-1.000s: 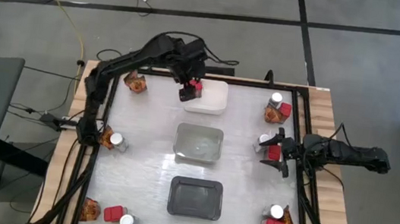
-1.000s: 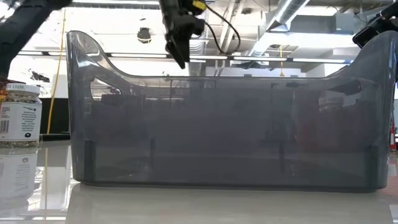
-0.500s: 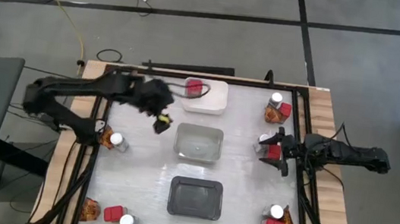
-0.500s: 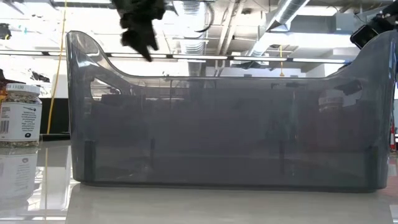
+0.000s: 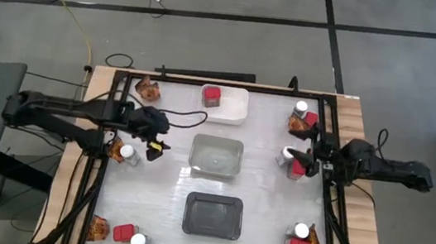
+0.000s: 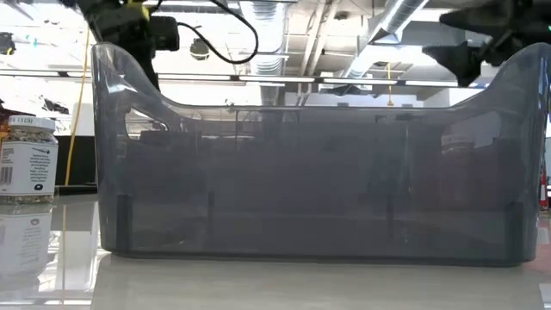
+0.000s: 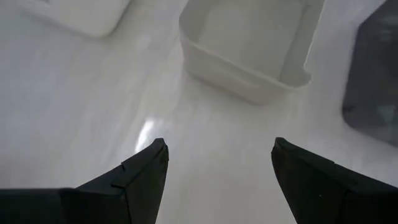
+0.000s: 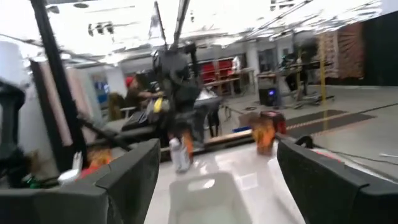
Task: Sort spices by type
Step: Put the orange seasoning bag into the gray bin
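Progress: I judge the sort barely begun; one red boxy container (image 5: 212, 97) sits in the white tray (image 5: 237, 113) at the far middle of the worktop (image 5: 157, 206), and nothing else is binned.
Clear tray: the clear tray (image 5: 215, 156) in the middle looks empty from above.
Dark grey tray: the dark grey tray (image 5: 212, 215) nearest me also shows nothing inside; in the low view its wall fills the frame.
Left-side spices: an orange-brown packet (image 5: 148, 90) lies at the far left corner; a white-lidded jar (image 5: 126, 153) with a packet beside it sits mid-left; a packet, red container (image 5: 123, 233) and jar cluster at the near left.
Right-side spices: three mixed clusters wait unsorted along the right edge, far (image 5: 302, 118), middle (image 5: 292, 160) and near (image 5: 298, 239).
Left claw: my left claw (image 5: 156, 148) hangs just beside the mid-left jar, fingers spread, holding nothing; the wrist view shows bare worktop between them.
Right claw: my right claw (image 5: 308, 146) hovers between the far and middle right clusters, fingers spread, empty.
Remaining: nearly everything, as I read it; jars and packets have no tray started.
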You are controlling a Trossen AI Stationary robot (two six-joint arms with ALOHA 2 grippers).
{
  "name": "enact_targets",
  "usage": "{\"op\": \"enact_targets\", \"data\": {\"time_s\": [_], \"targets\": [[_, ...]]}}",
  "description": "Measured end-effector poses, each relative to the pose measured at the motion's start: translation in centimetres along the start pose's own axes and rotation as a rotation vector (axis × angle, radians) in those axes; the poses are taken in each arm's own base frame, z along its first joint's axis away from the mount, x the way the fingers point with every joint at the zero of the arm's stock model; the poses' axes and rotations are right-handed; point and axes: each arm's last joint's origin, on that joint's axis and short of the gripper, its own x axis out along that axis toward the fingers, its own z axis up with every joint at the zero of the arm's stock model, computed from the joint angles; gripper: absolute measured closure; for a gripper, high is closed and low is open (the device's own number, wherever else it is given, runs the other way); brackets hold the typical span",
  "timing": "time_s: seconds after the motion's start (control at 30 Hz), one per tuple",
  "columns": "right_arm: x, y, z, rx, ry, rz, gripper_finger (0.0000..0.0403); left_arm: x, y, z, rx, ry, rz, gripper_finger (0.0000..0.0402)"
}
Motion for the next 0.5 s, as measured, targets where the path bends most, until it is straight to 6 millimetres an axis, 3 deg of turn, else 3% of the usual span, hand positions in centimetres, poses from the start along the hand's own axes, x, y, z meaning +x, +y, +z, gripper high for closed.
{"op": "enact_targets", "data": {"time_s": [0.17,0.3,0.5], "targets": [[1.8,0.2,3.0,0.032,0.063,-0.116,0.0051,1.5,0.4,-2.1,0.015,-0.161,-0.046,0.0127],[3.7,0.1,5.6,0.045,0.241,-0.265,0.0051,1.3,0.7,-3.2,0.025,-0.263,-0.073,0.0127],[7.0,-2.1,8.8,0.155,0.499,-0.687,0.0064,0.1,1.0,-4.0,0.019,-0.321,-0.085,0.0127]]}}
